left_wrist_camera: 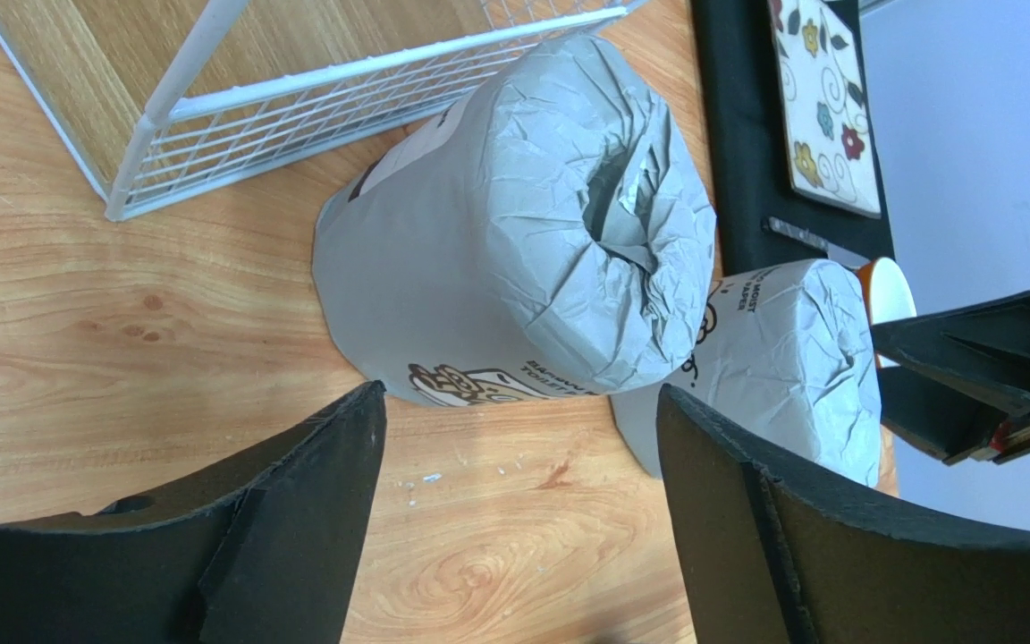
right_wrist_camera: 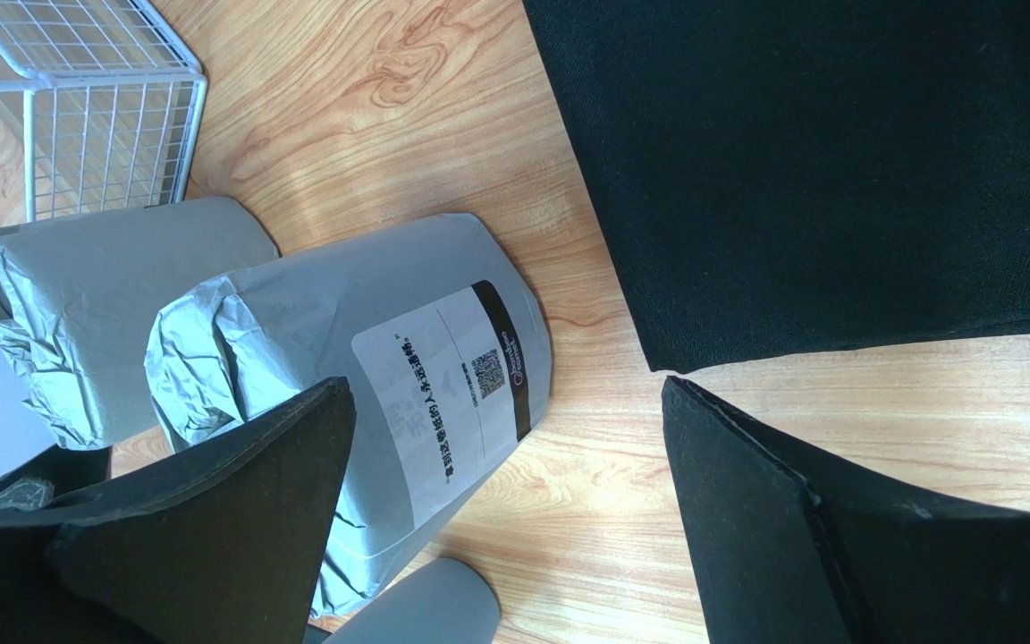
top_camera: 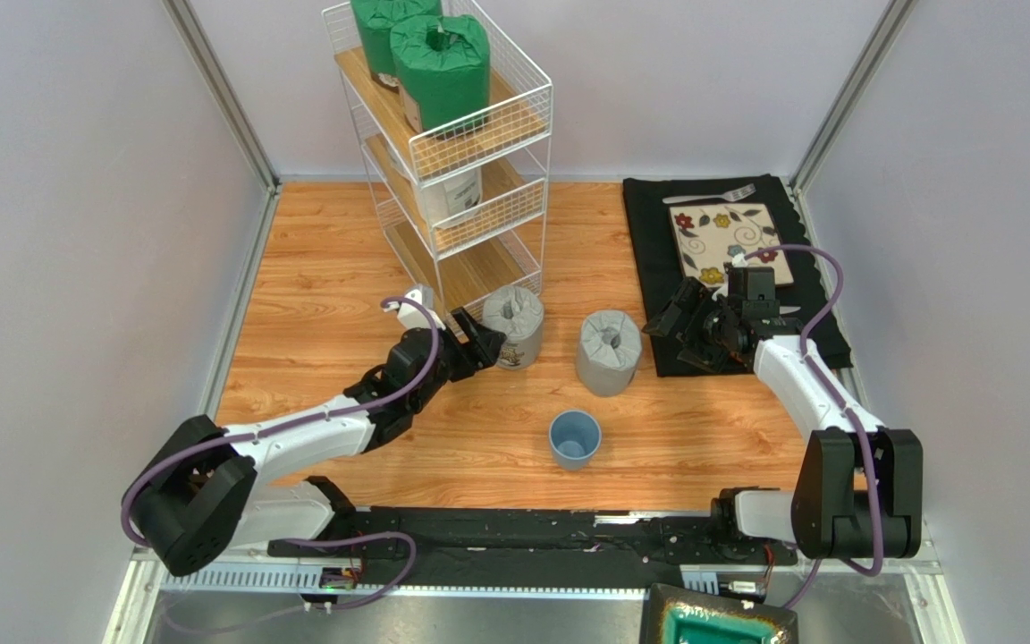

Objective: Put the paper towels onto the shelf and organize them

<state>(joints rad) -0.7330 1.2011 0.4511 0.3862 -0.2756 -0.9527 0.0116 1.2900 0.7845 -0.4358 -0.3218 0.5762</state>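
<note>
Two green rolls [top_camera: 441,67] sit on the top tier of the shelf [top_camera: 534,101], and a white roll [top_camera: 453,188] sits on the middle tier. Two grey ones are not yet shelved. One grey roll [top_camera: 514,322] stands upright on the counter [top_camera: 319,269] just in front of the bottom tier. The second grey roll [top_camera: 609,349] stands to its right, with the blue cup [top_camera: 574,438] nearer.

The left tool [left_wrist_camera: 518,403] is spread open and empty, aimed at the first grey roll. The right tool [right_wrist_camera: 507,389] also gapes empty, at the near left edge of the black mat [top_camera: 655,255] beside the second grey roll.

These rolls are probably light and squashy, and the crinkled wrap may slide under the pads. The gathered top would likely tear or pull loose. The firmer hold is across the round body at mid-height, squeezed gently. The open fingers look narrower than the roll.
</note>
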